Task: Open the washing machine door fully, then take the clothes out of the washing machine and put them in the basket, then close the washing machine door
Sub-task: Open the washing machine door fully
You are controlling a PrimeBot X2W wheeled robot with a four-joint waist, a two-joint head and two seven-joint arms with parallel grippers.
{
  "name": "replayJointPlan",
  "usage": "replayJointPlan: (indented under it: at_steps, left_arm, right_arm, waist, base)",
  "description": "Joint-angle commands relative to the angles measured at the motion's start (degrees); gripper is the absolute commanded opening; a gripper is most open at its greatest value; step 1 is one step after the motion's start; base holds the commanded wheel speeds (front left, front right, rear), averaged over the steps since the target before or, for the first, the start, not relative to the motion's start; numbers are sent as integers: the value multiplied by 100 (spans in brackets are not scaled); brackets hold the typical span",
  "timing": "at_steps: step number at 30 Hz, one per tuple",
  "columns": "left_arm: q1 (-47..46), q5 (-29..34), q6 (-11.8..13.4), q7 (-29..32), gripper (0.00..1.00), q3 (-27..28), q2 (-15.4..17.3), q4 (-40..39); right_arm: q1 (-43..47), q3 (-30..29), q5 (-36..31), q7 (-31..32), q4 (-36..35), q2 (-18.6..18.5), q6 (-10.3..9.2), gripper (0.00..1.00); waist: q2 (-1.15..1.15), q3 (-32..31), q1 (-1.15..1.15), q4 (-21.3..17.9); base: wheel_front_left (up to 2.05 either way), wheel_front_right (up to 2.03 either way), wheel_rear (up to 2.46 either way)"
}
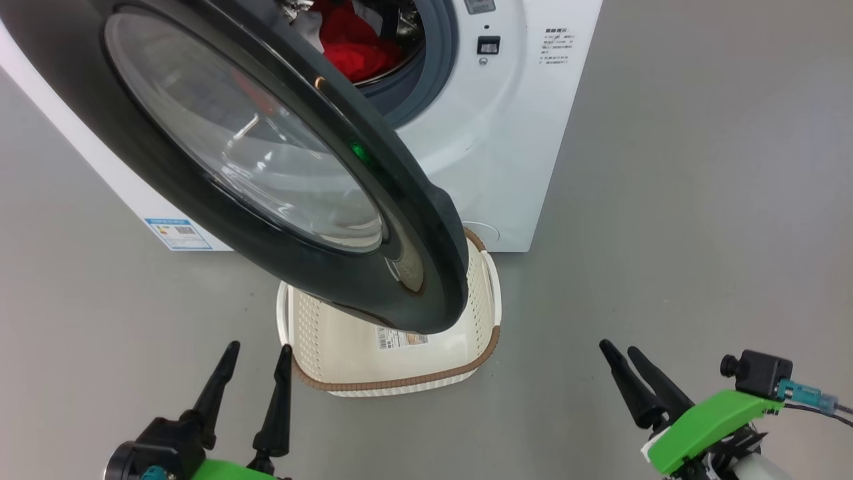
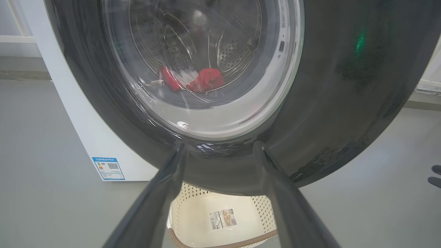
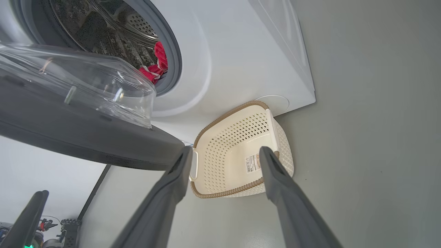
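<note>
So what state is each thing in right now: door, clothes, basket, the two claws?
washing machine door: partly open, not yet fully.
washing machine: loaded, opening uncovered.
clothes: inside the washing machine.
basket: upright on the floor, empty.
left claw: open, empty.
right claw: open, empty.

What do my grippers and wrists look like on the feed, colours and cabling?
The left gripper and right gripper each have two long, tapering black fingers, backed by a bright green wrist shell. By the right wrist sits a small black camera with a teal plug and thin dark cable. The left wrist shows a teal fitting too.
</note>
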Motion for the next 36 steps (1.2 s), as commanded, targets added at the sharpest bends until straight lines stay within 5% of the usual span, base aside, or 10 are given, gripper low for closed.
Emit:
replayJointPlan:
  at_steps: [1, 9, 23, 36]
  left_arm:
    - [47, -14, -35, -70, 100, 203, 68, -106]
    - [75, -10, -36, -70, 100, 214, 68, -114]
    - [135, -13, -37, -70, 100, 169, 68, -140]
    - [173, -34, -37, -70, 100, 154, 68, -217]
  right_arm:
    - [-12, 237, -71, -226, -83, -156, 44, 100]
    - [-188, 559, -866, -648, 198, -411, 44, 100]
    - [594, -1439, -3948, -655, -455, 457, 44, 100]
    - [1214, -2683, -5248, -655, -1506, 1110, 44, 100]
  waist:
    - [0, -14, 0, 0]
    - [0, -34, 0, -2]
    - [0, -93, 0, 33]
    - [0, -134, 0, 78]
  base:
    - [0, 0, 0]
    - [0, 0, 0]
    - [0, 0, 0]
    - [0, 0, 0]
